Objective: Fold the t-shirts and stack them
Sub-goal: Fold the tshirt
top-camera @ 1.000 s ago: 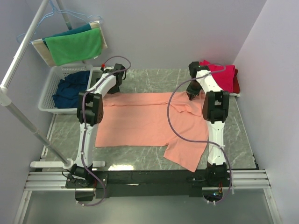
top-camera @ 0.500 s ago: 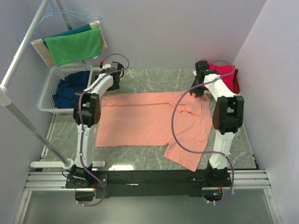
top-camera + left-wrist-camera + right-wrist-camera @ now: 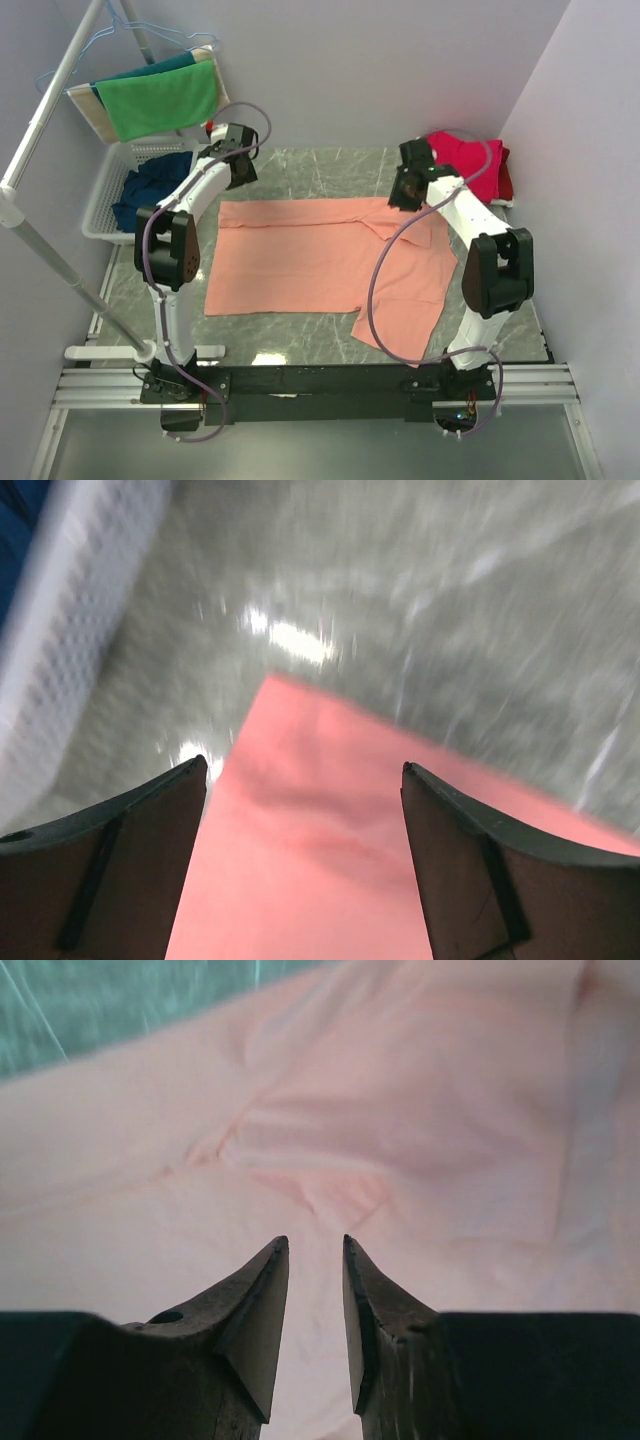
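Note:
The salmon-orange t-shirt lies spread on the grey table, with one part folded over at its far right and a flap reaching the near edge. My left gripper hovers wide open and empty over the shirt's far left corner. My right gripper hangs over the wrinkled far right part of the shirt; its fingers stand a narrow gap apart with nothing between them. Crimson-pink and red t-shirts lie piled at the far right. A navy t-shirt lies in the basket.
A white mesh basket stands at the far left and shows beside the shirt corner in the left wrist view. Green, teal and beige cloths hang on a rack above it. A slanted white pole crosses the left side. Walls close the back and right.
My right gripper has lifted higher over the shirt's far right fold. My left arm's elbow has swung left; its gripper stays near the far left corner.

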### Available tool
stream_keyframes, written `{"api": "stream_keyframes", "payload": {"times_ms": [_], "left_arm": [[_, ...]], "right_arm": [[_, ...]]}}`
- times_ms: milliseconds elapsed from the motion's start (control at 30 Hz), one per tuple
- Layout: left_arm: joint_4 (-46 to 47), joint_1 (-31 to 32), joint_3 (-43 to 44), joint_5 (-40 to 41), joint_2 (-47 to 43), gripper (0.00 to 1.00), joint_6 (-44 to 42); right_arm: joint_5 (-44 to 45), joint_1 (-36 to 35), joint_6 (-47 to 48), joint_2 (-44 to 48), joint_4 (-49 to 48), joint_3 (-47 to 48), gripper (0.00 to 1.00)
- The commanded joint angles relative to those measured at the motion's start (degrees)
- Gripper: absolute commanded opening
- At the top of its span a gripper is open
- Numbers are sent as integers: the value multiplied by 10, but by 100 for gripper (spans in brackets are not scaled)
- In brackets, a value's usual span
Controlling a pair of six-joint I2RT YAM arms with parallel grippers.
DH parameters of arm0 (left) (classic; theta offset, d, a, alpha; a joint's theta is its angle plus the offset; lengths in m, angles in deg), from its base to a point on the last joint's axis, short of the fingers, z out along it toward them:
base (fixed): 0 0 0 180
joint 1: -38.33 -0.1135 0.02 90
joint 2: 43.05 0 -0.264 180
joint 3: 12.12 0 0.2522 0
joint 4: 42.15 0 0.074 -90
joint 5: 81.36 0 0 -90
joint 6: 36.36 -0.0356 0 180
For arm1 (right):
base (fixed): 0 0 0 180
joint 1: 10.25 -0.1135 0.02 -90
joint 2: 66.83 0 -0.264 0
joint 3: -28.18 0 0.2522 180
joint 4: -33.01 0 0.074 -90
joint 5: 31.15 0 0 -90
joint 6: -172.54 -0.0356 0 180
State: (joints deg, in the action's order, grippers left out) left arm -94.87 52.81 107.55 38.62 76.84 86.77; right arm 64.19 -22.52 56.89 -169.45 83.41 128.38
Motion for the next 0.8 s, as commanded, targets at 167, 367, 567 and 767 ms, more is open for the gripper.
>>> {"api": "stream_keyframes", "payload": {"times_ms": [167,367,567,767], "left_arm": [[25,3,-125,-103,-77,84,29],[20,3,-138,-99,-72,84,28],[13,3,-122,-88,-63,84,22],[9,3,-112,-87,-55,84,18]], "right_arm": [[-16,-31,-8,-17,-41,-63,38],[-10,-34,-8,-63,-39,-47,38],[-1,-35,-13,-90,-24,-30,37],[7,-33,-15,-111,-20,-20,36]]}}
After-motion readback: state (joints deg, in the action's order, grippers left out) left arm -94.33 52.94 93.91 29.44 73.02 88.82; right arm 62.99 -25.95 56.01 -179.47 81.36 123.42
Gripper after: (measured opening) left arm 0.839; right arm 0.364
